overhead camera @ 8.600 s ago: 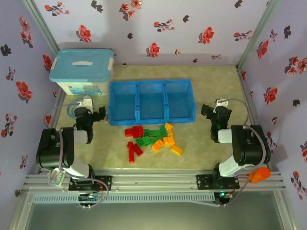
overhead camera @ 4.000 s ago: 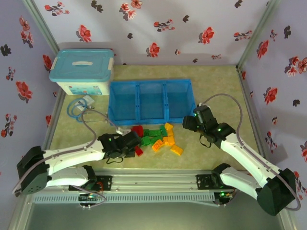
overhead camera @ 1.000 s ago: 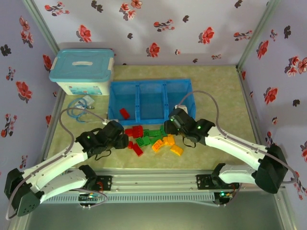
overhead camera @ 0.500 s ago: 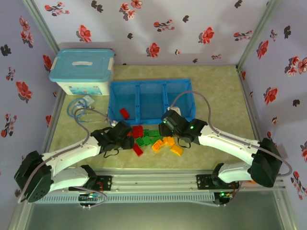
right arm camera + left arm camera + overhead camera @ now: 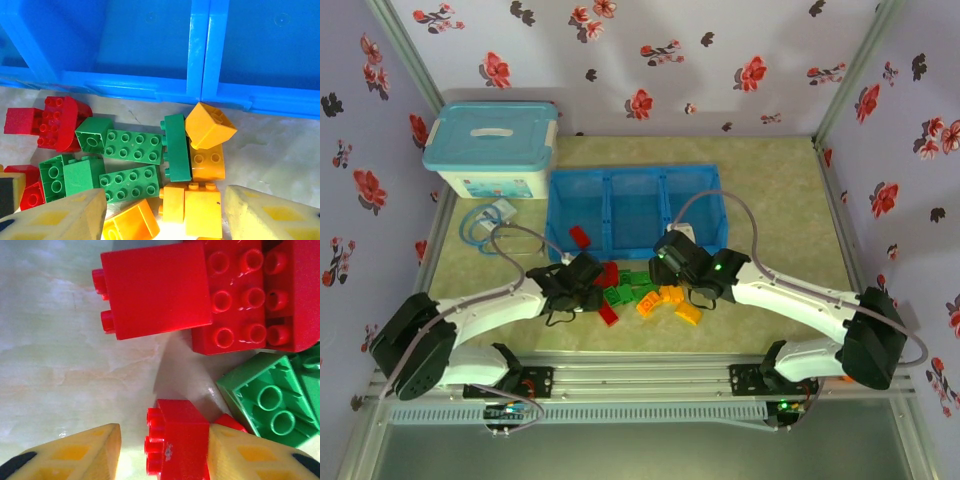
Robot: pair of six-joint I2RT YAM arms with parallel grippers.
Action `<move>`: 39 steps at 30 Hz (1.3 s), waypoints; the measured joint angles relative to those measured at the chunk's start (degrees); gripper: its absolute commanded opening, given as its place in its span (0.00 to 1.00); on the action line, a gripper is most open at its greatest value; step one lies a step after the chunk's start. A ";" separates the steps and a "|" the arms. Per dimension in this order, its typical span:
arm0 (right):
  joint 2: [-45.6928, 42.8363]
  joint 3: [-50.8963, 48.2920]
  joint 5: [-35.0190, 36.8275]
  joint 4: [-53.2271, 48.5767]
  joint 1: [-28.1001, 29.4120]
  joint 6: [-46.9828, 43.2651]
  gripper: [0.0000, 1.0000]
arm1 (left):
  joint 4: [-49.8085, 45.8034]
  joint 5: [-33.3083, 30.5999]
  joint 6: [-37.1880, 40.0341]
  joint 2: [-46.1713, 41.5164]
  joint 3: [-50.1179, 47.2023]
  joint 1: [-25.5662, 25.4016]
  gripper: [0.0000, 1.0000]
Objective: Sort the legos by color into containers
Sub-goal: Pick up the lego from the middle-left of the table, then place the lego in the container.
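Observation:
The blue containers [image 5: 635,210] lie at mid-table, with one red lego [image 5: 580,237] in the left bin. The remaining legos [image 5: 645,295] are piled in front of the tray. My left gripper [image 5: 590,290] is low over the pile's red end. In the left wrist view it [image 5: 162,440] stands open around a small red brick [image 5: 180,447], which touches the right finger [image 5: 250,455]. My right gripper [image 5: 165,210] is partly open above two yellow-orange bricks [image 5: 200,207], with green bricks [image 5: 132,146] to their left.
A white storage box [image 5: 495,150] with a light-blue lid stands at the back left, and a coiled cable [image 5: 480,222] lies in front of it. The tray's front wall [image 5: 200,92] runs just beyond the pile. Bare table lies right of the tray.
My left gripper has come back from the tray and slid right onto the red bricks. My right gripper has shifted slightly left over the pile.

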 measured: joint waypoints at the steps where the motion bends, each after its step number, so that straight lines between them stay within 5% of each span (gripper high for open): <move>1: 0.07 0.00 0.02 0.00 0.11 0.13 0.63 | 0.48 -0.02 0.04 0.70 0.00 0.00 0.43; 16: -1.25 -0.72 1.42 0.48 0.44 0.28 0.62 | -0.11 -0.11 1.27 3.76 0.98 -0.02 0.18; 27: -1.57 -1.20 1.51 1.03 0.44 0.35 0.62 | -8.96 -3.74 2.78 -7.08 9.29 0.52 0.14; 33: -1.99 -1.31 1.46 1.22 0.57 0.35 0.62 | -10.14 -5.05 7.21 -8.00 18.40 8.15 0.13; 39: -2.82 -1.31 1.49 1.16 1.73 0.33 0.63 | -8.28 -3.98 11.58 1.73 25.42 15.98 0.11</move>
